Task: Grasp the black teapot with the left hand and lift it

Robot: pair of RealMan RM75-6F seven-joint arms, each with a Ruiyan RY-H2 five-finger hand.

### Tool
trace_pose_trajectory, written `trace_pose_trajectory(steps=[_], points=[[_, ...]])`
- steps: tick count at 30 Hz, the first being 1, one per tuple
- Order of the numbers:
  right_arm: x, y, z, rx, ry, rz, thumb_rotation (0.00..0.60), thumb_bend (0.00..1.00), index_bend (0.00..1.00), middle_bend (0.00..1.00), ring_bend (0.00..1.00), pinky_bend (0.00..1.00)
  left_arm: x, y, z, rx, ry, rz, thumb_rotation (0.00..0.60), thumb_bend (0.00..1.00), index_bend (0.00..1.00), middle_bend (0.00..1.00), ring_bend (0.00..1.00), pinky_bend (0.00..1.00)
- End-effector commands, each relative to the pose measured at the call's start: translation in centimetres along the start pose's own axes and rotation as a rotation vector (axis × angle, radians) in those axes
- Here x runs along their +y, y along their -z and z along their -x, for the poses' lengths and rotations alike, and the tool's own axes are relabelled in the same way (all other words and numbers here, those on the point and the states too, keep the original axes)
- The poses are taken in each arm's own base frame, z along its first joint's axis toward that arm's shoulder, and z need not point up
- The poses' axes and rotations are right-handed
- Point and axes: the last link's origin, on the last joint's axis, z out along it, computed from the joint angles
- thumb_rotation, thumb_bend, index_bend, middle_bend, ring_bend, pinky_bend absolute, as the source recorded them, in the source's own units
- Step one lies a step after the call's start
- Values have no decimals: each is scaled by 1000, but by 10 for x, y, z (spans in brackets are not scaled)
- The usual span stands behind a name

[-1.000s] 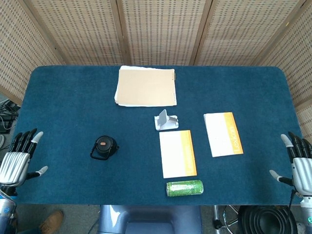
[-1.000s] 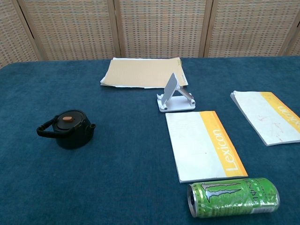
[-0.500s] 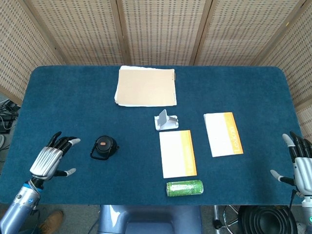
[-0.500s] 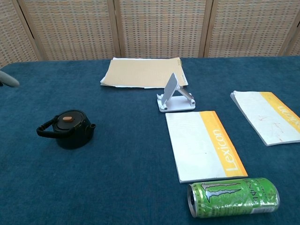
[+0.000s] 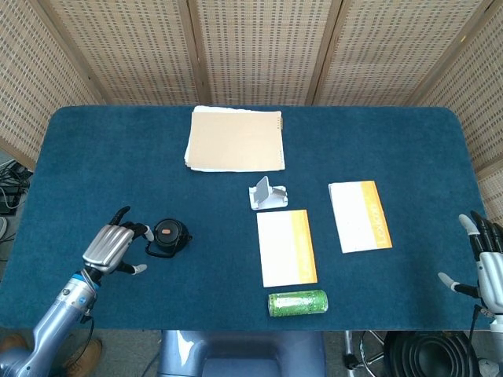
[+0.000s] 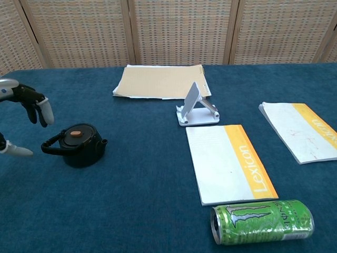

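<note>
Head view: small round black teapot (image 5: pixel 170 236) with loop handle stands upright, near-left on blue cloth table (image 5: pixel 102 149). Left hand (image 5: pixel 112 248) sits just beside the handle, fingers spread, holding nothing. Grasp and lift remain undone.

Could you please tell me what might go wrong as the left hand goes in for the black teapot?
The left hand is open beside the black teapot, facing its loop handle. Fingers arriving too low might push the handle and slide or turn the pot instead of closing around it. The pot looks small against the hand, so a grip on the handle alone could let it tilt when lifted. The right hand rests far off, unlikely to interfere.
</note>
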Motion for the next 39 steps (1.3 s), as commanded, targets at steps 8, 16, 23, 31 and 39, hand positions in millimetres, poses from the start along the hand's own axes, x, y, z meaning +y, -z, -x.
trace_pose_trajectory(steps=[8,16,23,31,39], points=[[1,-1,0,-5,-3,5,600,0,0,0,0,0,13,-16,10,-20,31,19,600,0,428,428,381,0],[2,-1,0,-7,-7,8,600,0,0,0,0,0,17,-18,17,-61,16,19,600,0,431,428,381,0],[2,-2,0,-9,-7,10,600,0,0,0,0,0,21,-18,20,-81,23,27,600,0,448,437,381,0],[2,-2,1,-11,-6,9,600,0,0,0,0,0,21,-20,23,-91,8,23,600,0,464,444,381,0],[2,-2,2,-15,-4,10,600,0,0,0,0,0,23,-19,28,-113,0,21,600,0,465,444,381,0]])
